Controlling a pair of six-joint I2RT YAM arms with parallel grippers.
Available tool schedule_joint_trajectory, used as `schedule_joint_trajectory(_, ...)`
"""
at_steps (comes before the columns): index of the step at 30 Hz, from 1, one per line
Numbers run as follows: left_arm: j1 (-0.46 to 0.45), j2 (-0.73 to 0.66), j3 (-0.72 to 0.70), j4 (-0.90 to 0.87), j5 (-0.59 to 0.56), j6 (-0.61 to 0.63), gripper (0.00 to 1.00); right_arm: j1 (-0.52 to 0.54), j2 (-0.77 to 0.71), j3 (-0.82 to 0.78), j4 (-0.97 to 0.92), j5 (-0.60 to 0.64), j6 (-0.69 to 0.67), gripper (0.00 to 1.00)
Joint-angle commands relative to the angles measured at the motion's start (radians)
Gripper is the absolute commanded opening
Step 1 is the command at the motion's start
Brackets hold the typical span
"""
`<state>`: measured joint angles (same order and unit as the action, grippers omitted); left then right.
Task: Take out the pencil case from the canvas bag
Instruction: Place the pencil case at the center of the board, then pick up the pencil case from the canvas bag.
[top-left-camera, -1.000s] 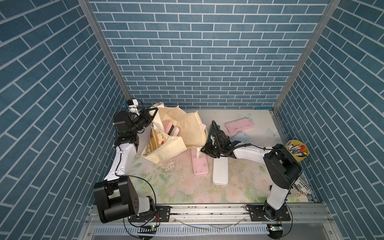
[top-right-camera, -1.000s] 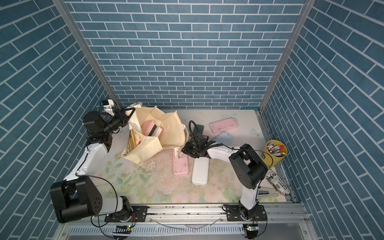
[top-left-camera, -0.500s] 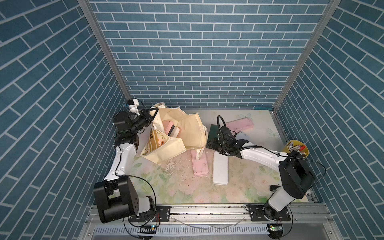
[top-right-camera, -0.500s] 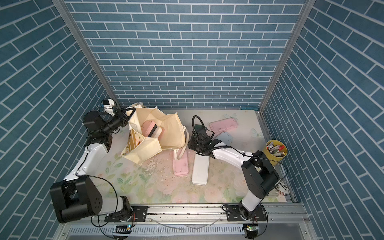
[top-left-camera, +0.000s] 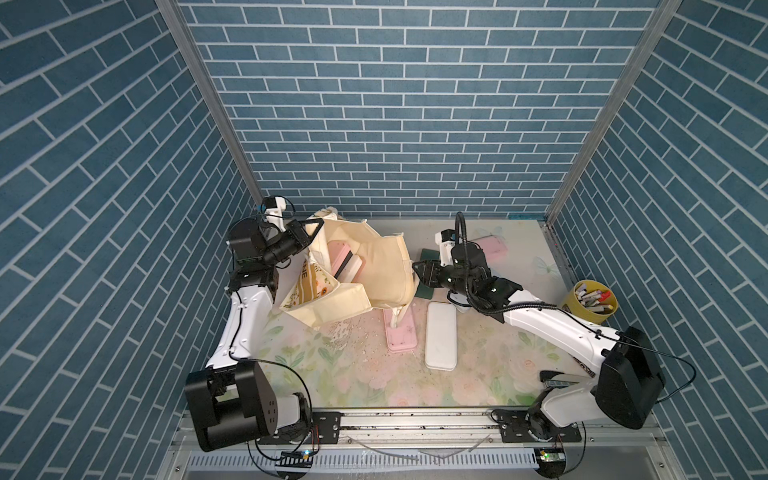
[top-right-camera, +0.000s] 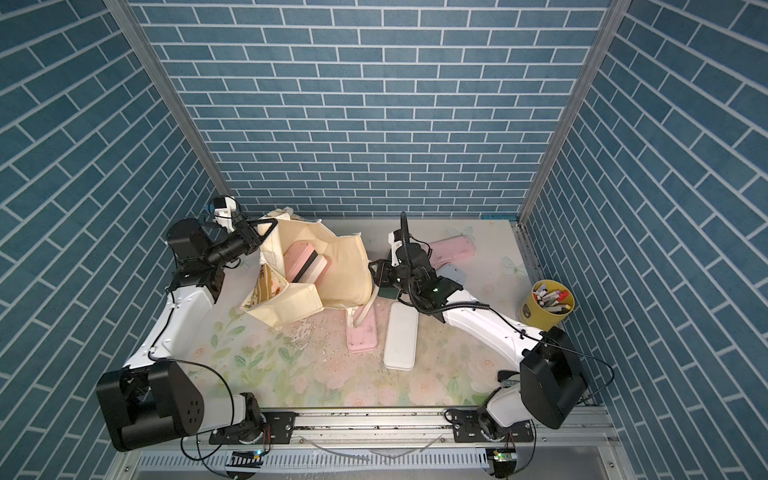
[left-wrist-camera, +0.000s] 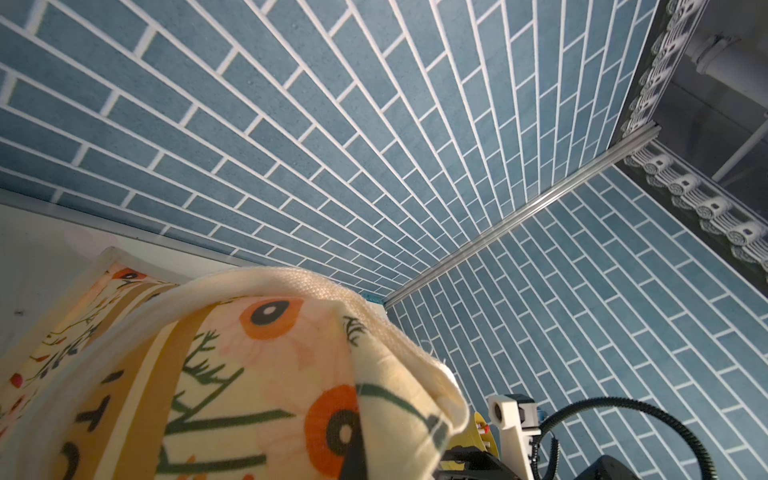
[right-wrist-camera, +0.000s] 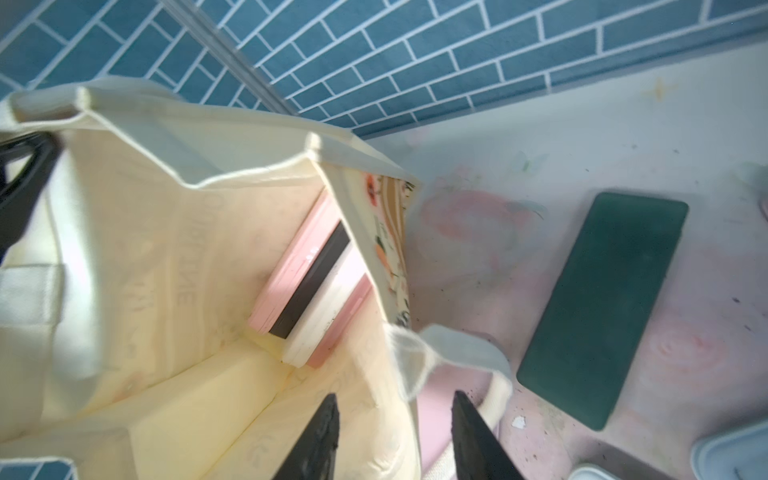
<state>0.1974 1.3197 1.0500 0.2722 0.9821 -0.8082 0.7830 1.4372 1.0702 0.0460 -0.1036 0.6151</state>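
I have the left gripper (top-left-camera: 311, 233) clamped on the canvas bag (top-left-camera: 386, 266). The right gripper (right-wrist-camera: 395, 405) is apart and empty; pencil cases (right-wrist-camera: 307, 286) wait just ahead of it, inside.

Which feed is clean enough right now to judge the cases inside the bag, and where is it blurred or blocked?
Both top views: sharp and evenly lit, the canvas bag open, the cases inside plain. Right wrist view: blurred, bag rim and lettering soft, cases readable. Left wrist view: the bag's printed cloth sits close against the lens and hides the inside.
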Motion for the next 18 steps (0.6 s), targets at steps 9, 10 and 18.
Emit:
schedule_joint_trajectory(9, -0.073, -0.084, 0.062, 0.014, 0.091, 0.173, 0.01, 0.153, 0.082, 0.145, -0.027, -0.172, -0.323, 0.43)
schedule_joint_trajectory(10, -0.077, -0.086, 0.062, 0.013, 0.095, 0.178, 0.01, 0.167, 0.095, 0.156, -0.028, -0.177, -0.328, 0.43)
schedule_joint_trajectory(18, -0.088, -0.116, 0.033, 0.111, 0.127, 0.157, 0.03, 0.241, 0.209, 0.269, -0.073, -0.076, -0.313, 0.44)
